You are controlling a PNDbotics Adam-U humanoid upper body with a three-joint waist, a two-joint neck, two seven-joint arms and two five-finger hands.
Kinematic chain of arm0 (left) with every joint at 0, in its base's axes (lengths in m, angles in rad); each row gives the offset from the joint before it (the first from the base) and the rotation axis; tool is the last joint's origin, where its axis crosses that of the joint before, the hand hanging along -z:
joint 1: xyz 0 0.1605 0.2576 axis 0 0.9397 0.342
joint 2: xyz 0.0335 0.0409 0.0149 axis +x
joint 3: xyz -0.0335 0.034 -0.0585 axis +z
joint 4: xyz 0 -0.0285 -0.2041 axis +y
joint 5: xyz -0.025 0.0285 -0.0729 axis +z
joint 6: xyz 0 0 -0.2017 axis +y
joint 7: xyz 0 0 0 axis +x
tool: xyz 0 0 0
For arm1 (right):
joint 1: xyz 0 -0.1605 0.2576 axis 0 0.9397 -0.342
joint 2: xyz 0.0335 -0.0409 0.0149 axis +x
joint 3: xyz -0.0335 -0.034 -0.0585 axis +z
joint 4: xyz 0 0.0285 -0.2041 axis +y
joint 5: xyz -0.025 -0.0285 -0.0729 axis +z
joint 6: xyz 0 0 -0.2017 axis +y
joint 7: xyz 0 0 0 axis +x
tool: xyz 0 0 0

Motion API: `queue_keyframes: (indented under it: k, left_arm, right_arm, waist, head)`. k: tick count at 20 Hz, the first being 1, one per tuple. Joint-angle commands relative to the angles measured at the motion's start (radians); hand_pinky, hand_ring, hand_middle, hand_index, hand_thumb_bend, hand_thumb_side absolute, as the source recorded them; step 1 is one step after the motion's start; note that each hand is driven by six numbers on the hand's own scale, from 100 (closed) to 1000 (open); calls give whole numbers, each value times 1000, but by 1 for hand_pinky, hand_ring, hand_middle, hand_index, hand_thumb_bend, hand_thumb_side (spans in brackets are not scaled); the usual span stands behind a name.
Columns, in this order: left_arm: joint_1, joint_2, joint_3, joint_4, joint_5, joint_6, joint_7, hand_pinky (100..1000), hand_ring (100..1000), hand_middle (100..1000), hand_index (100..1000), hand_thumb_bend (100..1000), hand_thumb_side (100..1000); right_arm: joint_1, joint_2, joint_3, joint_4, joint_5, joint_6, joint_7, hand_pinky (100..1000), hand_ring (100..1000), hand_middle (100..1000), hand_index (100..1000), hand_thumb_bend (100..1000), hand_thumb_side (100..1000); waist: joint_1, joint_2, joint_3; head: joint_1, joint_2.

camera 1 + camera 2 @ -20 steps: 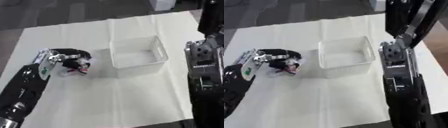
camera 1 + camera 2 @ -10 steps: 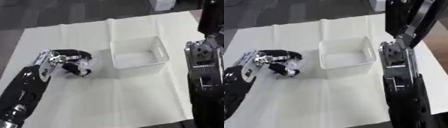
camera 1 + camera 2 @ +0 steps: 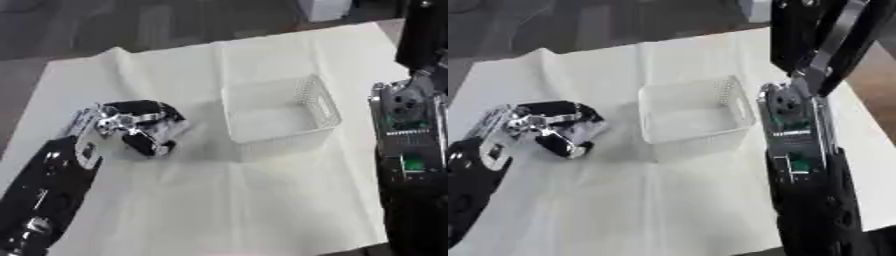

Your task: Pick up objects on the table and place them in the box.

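Toward the left edge of the table (image 3: 289, 200), which is covered by a white cloth, the left hand (image 3: 140, 127) rests low with its fingers curled under the palm. A small white object sits inside the curl: part of it shows faintly between the fingers, and no other loose object is visible on the cloth. The box (image 3: 280, 110), a white perforated basket, stands near the middle of the table, to the right of the hand and apart from it; its floor appears bare. Of the right arm (image 3: 798, 145), the forearm shows along the right edge; its hand is in view, raised above the table.

Judged step: securing and lifting the grasped item. Procedure: keep the fingers closed, raise the hand straight up until it clears the box rim, travel right until the palm is above the box centre, then lower and open. Avoid dragging the cloth or striking the near wall, since the light box is likely to slide.
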Motion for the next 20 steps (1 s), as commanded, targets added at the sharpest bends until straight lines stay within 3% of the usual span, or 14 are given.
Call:
queue_keyframes:
  k: [1, 3, 4, 5, 9, 20]
  left_arm:
    - [4, 4, 8, -31, 59, -88, -3, 100, 100, 292, 524, 100, 403]
    - [14, 4, 8, -38, 88, -98, 58, 100, 100, 186, 421, 100, 413]
    - [18, 3, 7, -38, 101, -102, 83, 100, 100, 196, 429, 100, 411]
    - [22, 2, 6, -37, 115, -104, 104, 100, 100, 100, 350, 100, 428]
    - [31, -1, 5, -43, 164, -103, 161, 100, 100, 100, 293, 100, 451]
    - [17, 2, 2, -118, 210, -114, 258, 100, 100, 100, 271, 100, 502]
  right_arm:
    - [-15, -5, 0, -13, 3, 1, -2, 358, 495, 645, 835, 100, 853]
    - [-16, -5, 0, -13, 2, 3, -2, 357, 495, 645, 835, 100, 858]
    - [-16, -6, 0, -13, 2, 4, -2, 357, 495, 645, 835, 100, 858]
    - [-17, -6, 0, -13, 1, 4, -2, 356, 494, 645, 835, 100, 859]
    - [-17, -6, -1, -13, 0, 7, -2, 356, 494, 645, 835, 100, 859]
    - [-14, -2, 0, -13, 7, 2, -2, 360, 496, 645, 835, 100, 856]
  waist:
    - [-4, -9, 2]
    - [-5, -8, 3]
    - [-5, -7, 3]
    - [-5, -7, 3]
    - [-6, -6, 3]
    - [-3, -11, 2]
  head:
    - [-2, -4]
    - [-1, -4]
    - [0, -4]
    - [0, -4]
    - [2, -4]
    - [4, -4]
